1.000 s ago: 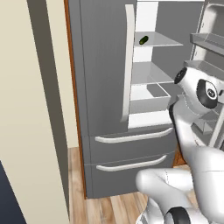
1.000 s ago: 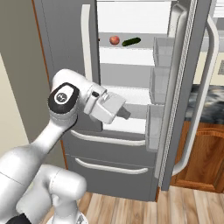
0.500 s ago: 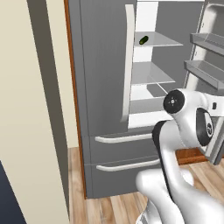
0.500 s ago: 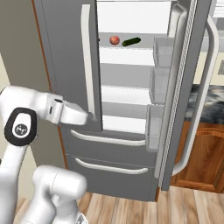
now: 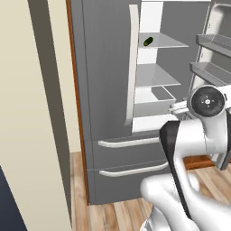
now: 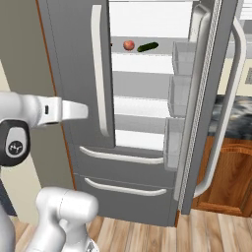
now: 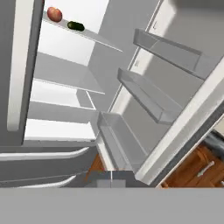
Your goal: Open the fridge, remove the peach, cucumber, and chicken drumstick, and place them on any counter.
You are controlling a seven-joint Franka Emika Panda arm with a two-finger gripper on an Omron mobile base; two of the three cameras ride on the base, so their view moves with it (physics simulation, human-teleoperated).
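A: How is the gripper point(image 7: 111, 177) looking?
B: Its tips are pressing together, gripping nothing, facing into the fridge point(image 6: 74, 59) through the open right door.
A: And the food?
B: The peach point(image 7: 54, 14) and cucumber point(image 7: 75, 26) are sitting side by side on a shelf well above the gripper, to its left.
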